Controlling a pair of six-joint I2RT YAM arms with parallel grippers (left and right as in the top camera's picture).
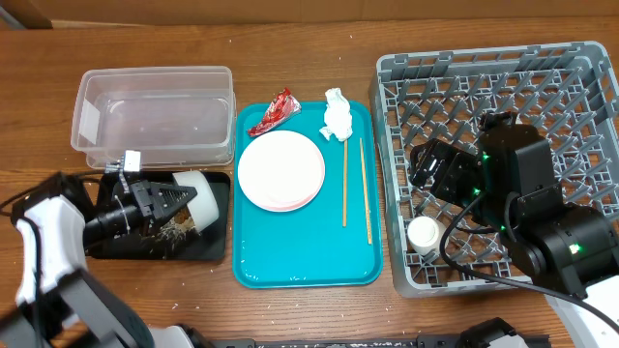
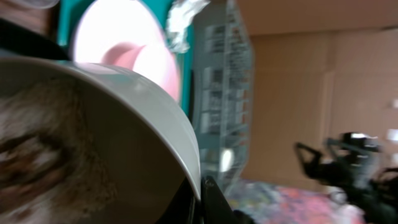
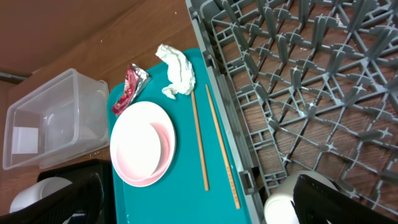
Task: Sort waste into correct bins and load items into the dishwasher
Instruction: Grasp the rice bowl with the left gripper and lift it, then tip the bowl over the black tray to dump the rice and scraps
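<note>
The cup [image 1: 423, 233] sits in the dishwasher [image 1: 542, 106] by the spread right fingers [image 3: 339, 200], the left fingers [image 1: 166, 199] clamp the bowl [image 1: 200, 193] tipped over the black tray [image 1: 193, 249] near-left, and plate [image 1: 280, 169], chopsticks [image 1: 345, 184], wrapper [image 1: 273, 113] and napkin [image 1: 337, 116] lie unsorted on the teal tray [image 1: 309, 261].

Serving tray [image 1: 309, 253] is sitting in the middle. Tub [image 1: 83, 121] is sitting to its left, far side; shallow tray [image 1: 198, 249] is lying just in front of the tub. Dish rack [image 1: 484, 60] is standing just right of the serving tray.

On the serving tray:
- Plate [image 1: 280, 169] is lying left of centre.
- Wrapper [image 1: 273, 112] and napkin [image 1: 337, 116] are lying behind the plate.
- Chopsticks [image 1: 345, 184] are lying right of the plate, running front to back.

Cup [image 1: 423, 234] is sitting in the rack's near left corner. Bowl [image 1: 198, 193] is hanging over the shallow tray, with scraps [image 1: 174, 230] tumbling out towards that tray.
</note>
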